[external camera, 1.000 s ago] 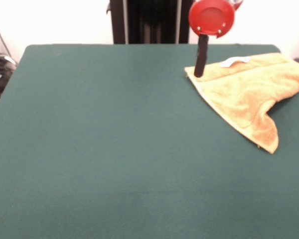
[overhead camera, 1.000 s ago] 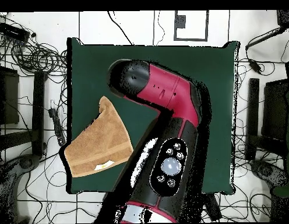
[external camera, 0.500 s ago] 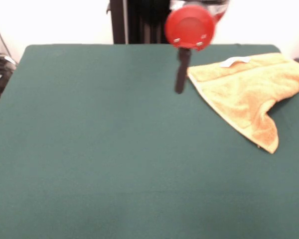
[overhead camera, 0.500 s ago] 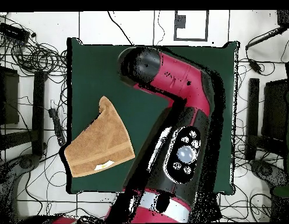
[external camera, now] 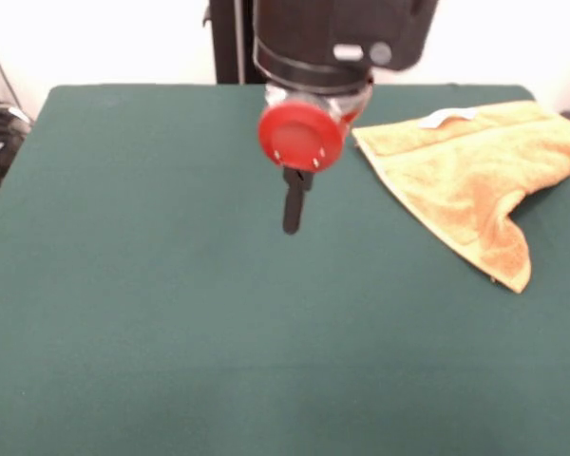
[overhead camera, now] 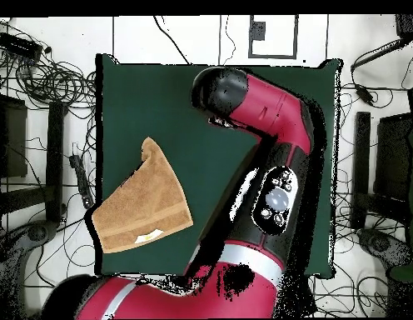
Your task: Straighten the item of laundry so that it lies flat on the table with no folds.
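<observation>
The item of laundry (external camera: 475,176), an orange-yellow towel, lies folded into a rough triangle at the far right of the green table (external camera: 171,285). Its white tag (external camera: 446,117) shows at the far edge. From overhead the towel (overhead camera: 143,204) sits at the table's (overhead camera: 160,100) left side, one corner hanging slightly over the edge. My gripper (external camera: 292,223) hangs below its red disc over bare cloth near the middle, well left of the towel and holding nothing. Seen from above, the arm's head (overhead camera: 218,92) hides it.
Cables (overhead camera: 43,79) and dark stands (overhead camera: 56,158) crowd the floor around the table in the overhead view. The arm's red body (overhead camera: 276,192) covers much of the table's right half there.
The gripper has left the towel's far-left corner and swung left and toward the camera in the front view, out over the table's middle. The towel has not moved.
</observation>
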Available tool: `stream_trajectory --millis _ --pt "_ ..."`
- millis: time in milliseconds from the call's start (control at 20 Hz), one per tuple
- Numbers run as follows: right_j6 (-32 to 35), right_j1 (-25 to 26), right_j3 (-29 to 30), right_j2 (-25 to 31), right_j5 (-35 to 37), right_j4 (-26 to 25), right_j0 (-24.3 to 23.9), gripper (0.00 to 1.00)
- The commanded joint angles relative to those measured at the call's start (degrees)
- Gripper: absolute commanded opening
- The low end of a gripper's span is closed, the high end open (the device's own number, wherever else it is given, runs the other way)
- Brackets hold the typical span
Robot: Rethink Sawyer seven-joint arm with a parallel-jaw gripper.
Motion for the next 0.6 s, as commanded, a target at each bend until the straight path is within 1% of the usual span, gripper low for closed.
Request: stream_trajectory --millis 50,200,300,350,450,600 --pt "16.6 5.4 -2.8 2.3 6.7 2.3 3.4 1.00" --pt "19.1 7.5 -5.2 0.5 7.1 2.7 3.9 1.00" --pt "18.1 7.0 -3.4 1.0 4.8 3.2 4.0 1.00" --pt "17.4 6.6 -3.0 1.3 4.9 3.5 3.9 1.00" --pt "17.4 6.7 -3.6 -0.2 6.4 2.9 4.0 1.00" --pt "16.1 6.0 -3.2 0.1 7.4 3.1 3.6 1.00"
